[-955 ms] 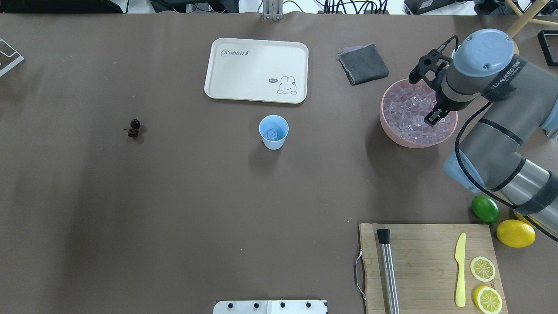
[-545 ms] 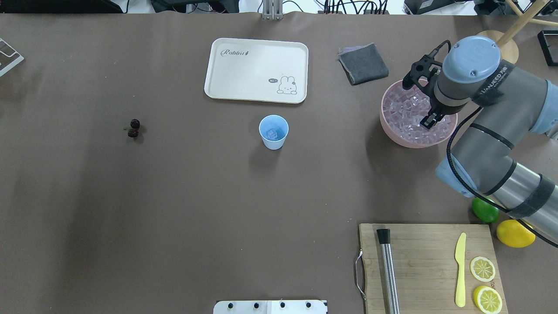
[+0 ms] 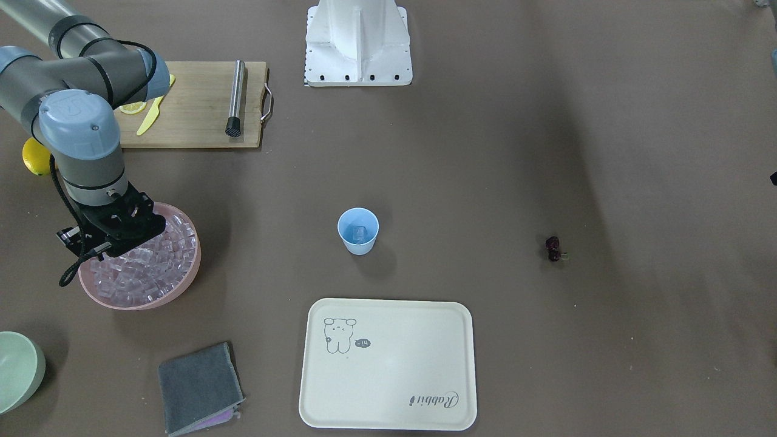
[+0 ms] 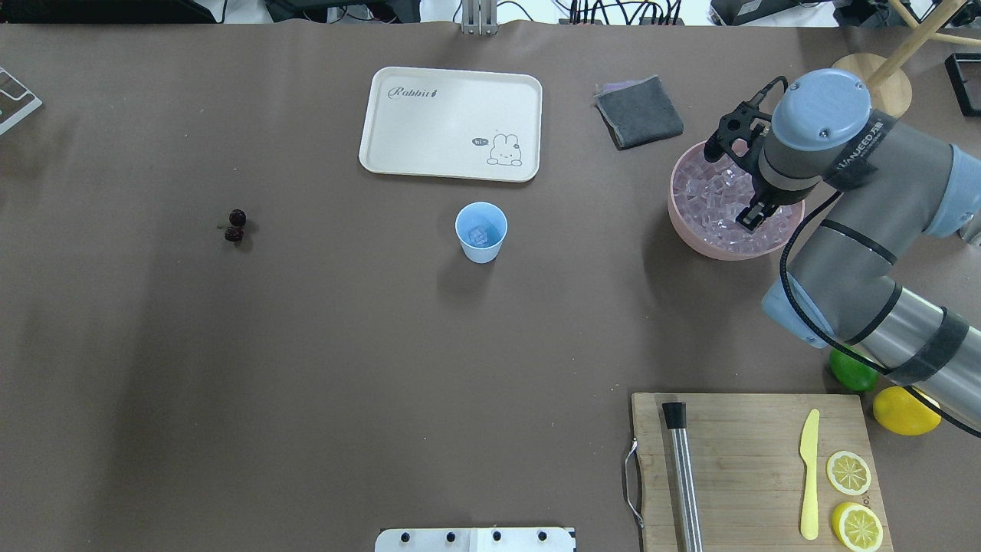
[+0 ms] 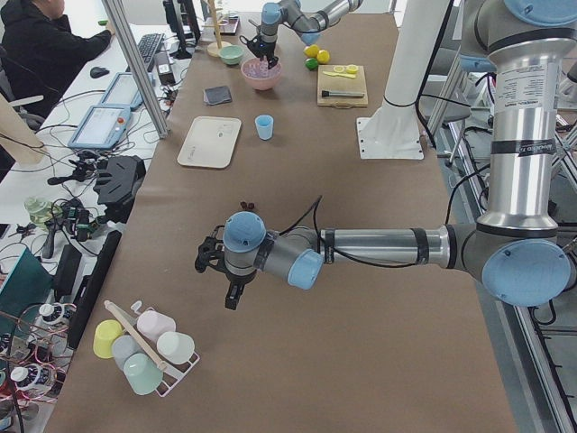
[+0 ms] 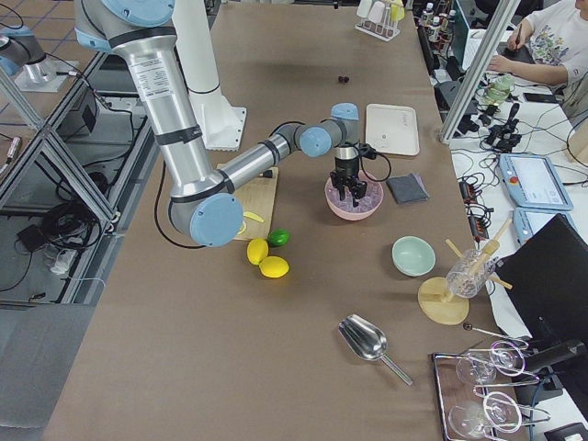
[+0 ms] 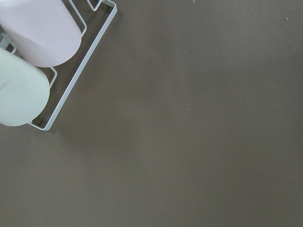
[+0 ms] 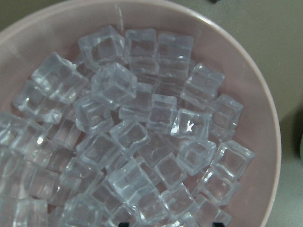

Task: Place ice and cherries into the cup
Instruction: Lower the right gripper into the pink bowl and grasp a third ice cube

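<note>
The table (image 4: 306, 345) carries everything. The right tool (image 4: 749, 220) hangs low inside the pink bowl (image 4: 690, 234), its tips just above the heap or touching it; which, I cannot tell. In the right wrist view two dark tips show at the bottom edge, set apart with nothing between them, so this tool stands open and holds nothing. The left tool (image 5: 233, 296) shows only in the side view, over bare table, and whether it is open or closed cannot be told. A wire rack (image 5: 144, 347) of upturned cups stands near it, on the side away from the right tool.

The tray (image 4: 451, 123) lies well to the left of the right tool and a little farther from the robot. The board (image 4: 743, 460) lies between that tool and the robot's base. The cloth (image 4: 640, 111) lies just beyond the bowl, to the tool's left.

The cup (image 4: 481, 253) stands upright, well to the left of the right tool, nearer the robot than the tray. The cherries (image 4: 235, 225) lie on the table farther left still, well apart from the cup and from both tools.

The ice (image 8: 142, 132) fills the bowl directly under the right tool, and one piece lies in the cup.
</note>
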You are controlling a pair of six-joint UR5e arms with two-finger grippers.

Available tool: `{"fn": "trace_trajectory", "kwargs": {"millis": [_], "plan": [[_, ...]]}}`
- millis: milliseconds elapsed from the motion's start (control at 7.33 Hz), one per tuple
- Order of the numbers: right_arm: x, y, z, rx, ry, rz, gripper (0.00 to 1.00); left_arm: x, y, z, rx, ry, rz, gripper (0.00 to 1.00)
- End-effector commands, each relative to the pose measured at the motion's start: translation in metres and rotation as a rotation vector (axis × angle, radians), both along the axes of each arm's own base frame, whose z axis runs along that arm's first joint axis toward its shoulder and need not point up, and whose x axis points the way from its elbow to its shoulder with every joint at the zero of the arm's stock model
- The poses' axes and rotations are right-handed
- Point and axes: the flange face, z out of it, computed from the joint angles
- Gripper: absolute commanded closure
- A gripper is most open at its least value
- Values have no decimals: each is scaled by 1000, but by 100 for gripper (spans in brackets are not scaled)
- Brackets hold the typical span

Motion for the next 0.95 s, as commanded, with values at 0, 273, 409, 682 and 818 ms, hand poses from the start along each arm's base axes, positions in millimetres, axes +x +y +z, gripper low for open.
{"fn": "trace_trajectory", "kwargs": {"millis": [0,273,409,682,818], "plan": [[1,-2,5,-7,8,2,34,0,-1,-3,6,1,0,2],[-3,-3,11,-18,15,3,35,0,-2,-3,6,-1,-1,2],[-3,-3,11,-18,15,2,40,0,-2,-3,7,1,0,2],[-3,-4,13,-12,26,7,59,0,-1,-1,14,-1,-2,2],[-2,-4,12,-11,26,9,71,3,-1,-1,14,-2,3,2]]}}
